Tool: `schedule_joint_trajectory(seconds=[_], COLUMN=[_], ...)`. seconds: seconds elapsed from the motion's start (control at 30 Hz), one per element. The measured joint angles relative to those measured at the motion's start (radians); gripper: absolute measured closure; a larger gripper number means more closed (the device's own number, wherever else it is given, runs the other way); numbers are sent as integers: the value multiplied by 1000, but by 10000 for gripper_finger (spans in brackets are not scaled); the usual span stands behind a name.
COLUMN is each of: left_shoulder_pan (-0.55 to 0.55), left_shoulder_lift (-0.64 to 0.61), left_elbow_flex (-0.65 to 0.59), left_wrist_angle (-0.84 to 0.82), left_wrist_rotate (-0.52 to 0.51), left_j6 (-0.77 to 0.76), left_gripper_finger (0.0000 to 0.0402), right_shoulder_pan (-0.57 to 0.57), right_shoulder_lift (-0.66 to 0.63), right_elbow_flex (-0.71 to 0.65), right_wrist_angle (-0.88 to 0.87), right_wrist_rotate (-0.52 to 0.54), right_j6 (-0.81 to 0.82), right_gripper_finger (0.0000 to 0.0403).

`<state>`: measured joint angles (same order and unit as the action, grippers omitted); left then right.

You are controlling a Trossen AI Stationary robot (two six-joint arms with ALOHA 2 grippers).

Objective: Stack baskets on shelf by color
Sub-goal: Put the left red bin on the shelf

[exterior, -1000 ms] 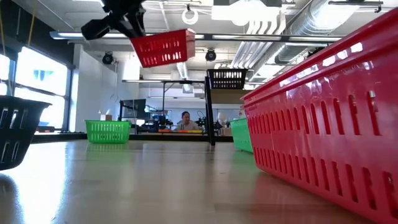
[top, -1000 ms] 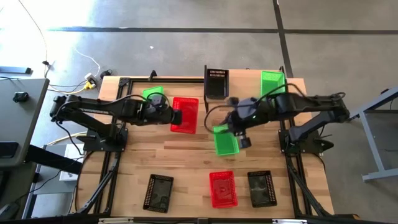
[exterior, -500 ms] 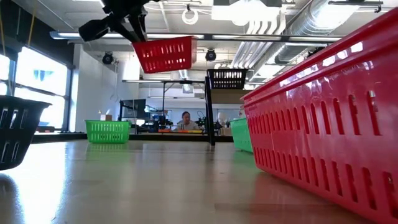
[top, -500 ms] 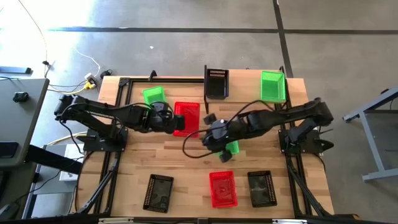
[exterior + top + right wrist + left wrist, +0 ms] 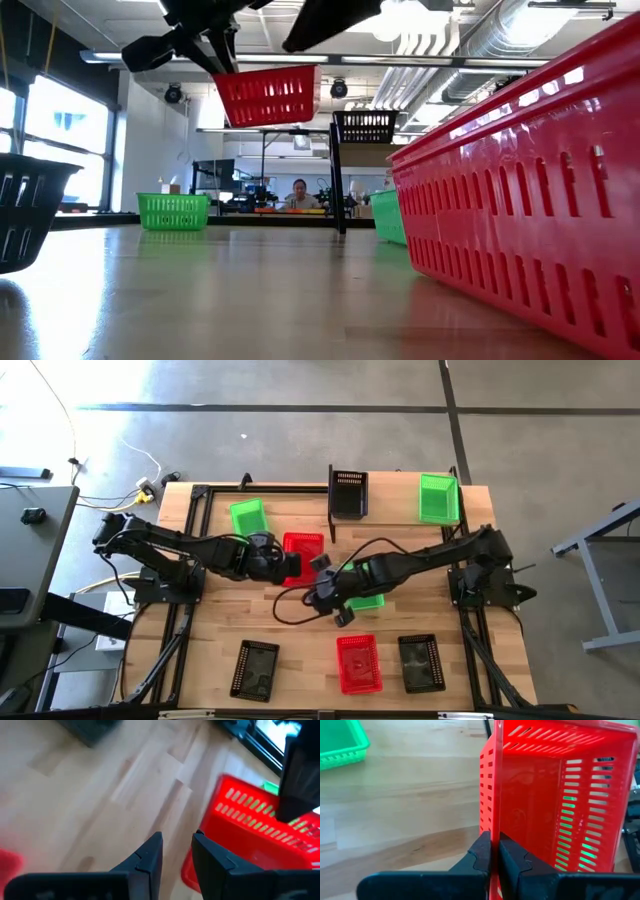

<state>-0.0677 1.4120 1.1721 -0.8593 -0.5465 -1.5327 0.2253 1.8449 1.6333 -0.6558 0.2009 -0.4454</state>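
Two arms: we see both working over the middle of the wooden table (image 5: 220, 620).
Left gripper (image 5: 494, 857): we find its fingers pinched on one wall of the red basket (image 5: 303, 554), gripping the rim from both sides.
Held red basket: in the low view we see it lifted well clear of the tabletop, hanging under the left gripper (image 5: 215, 50); from above it sits near the table's centre.
Right gripper (image 5: 177, 852): we see its fingers parted by a narrow gap with nothing between them; from above it (image 5: 322, 595) hovers just beside the held red basket, on the side nearer the front edge.
Green baskets: we count one (image 5: 247, 516) at the back left, one (image 5: 438, 497) at the back right, and one (image 5: 366, 598) partly hidden beneath the right arm.
Shelf (image 5: 347, 512): we see it at the back centre, with a black basket (image 5: 349, 488) on top.
Front row: we find a black basket (image 5: 255, 670), a second red basket (image 5: 358, 663) and another black basket (image 5: 421, 662) along the front edge.
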Motion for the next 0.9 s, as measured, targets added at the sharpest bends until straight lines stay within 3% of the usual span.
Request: schedule_joint_trajectory(seconds=[0.13, 0.57, 0.9], left_shoulder_pan=[0, 1, 0], left_shoulder_lift=[0, 0, 0], left_elbow_flex=[0, 0, 0], left_wrist_angle=[1, 59, 74], left_wrist_rotate=[17, 15, 17], left_j6=[-2, 4, 10], left_gripper_finger=[399, 399, 397], right_shoulder_pan=[0, -29, -40], right_shoulder_lift=[28, 44, 44], right_elbow_flex=[0, 0, 0], right_wrist_angle=[2, -14, -61], right_wrist_rotate=[99, 120, 125], right_j6=[-1, 106, 191], right_gripper_finger=[313, 318, 396])
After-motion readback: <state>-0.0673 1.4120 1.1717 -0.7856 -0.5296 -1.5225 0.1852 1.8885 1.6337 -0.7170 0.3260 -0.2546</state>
